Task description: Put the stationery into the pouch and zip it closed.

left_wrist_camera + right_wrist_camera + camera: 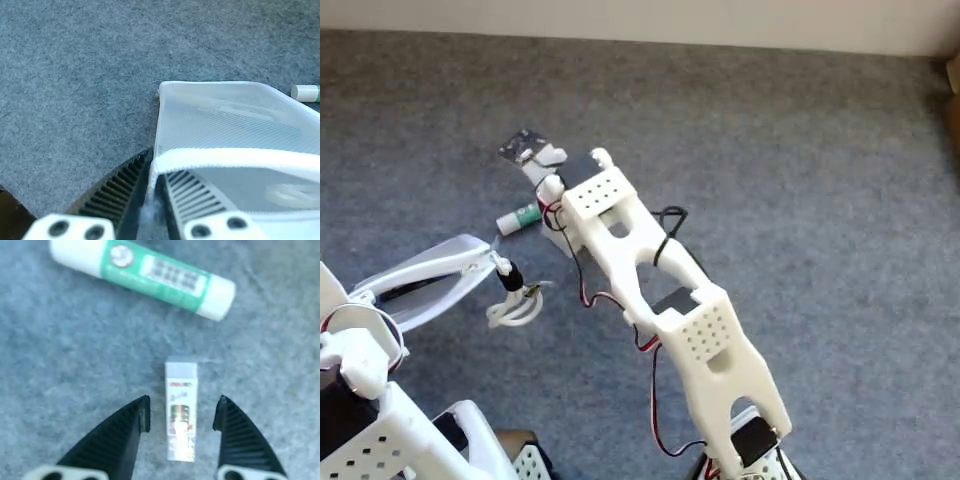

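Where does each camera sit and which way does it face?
High view: overhead, facing down at the table and both arms.
Left wrist view: on the left arm, facing the pouch clamped in the left tool.
Right wrist view: on the right arm, facing an eraser inside the open right tool.
All share the glue stick.

Bare table (pixel 820 150) shows on both sides of the small white box (pixel 181 390) between the right gripper's (pixel 183 401) spread fingers, and the glue stick (pixel 145 275) lies crosswise just beyond it. Toward the table's left edge the pouch (pixel 225 120), pinched in the left gripper (pixel 156 172), blocks the way.
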Robot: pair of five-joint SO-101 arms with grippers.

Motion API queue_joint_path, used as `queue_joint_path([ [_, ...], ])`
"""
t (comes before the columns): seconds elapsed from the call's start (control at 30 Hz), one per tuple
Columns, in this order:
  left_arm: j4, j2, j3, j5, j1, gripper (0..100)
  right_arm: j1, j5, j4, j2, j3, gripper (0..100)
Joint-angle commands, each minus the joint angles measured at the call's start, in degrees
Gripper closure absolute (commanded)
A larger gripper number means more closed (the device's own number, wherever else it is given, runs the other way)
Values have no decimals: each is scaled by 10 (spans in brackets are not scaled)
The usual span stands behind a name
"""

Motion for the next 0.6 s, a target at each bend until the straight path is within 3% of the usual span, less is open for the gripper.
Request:
queue_joint_path([
  [0.0,-3,14,1,-4,0,993,-19,-8,-10,-16,-16,793],
  [0.37,-3,14,1,-4,0,993,-7,-49,-86,6,-15,798],
  [0.57,-3,14,1,-4,0,993,-7,-48,-85,46,-16,873],
])
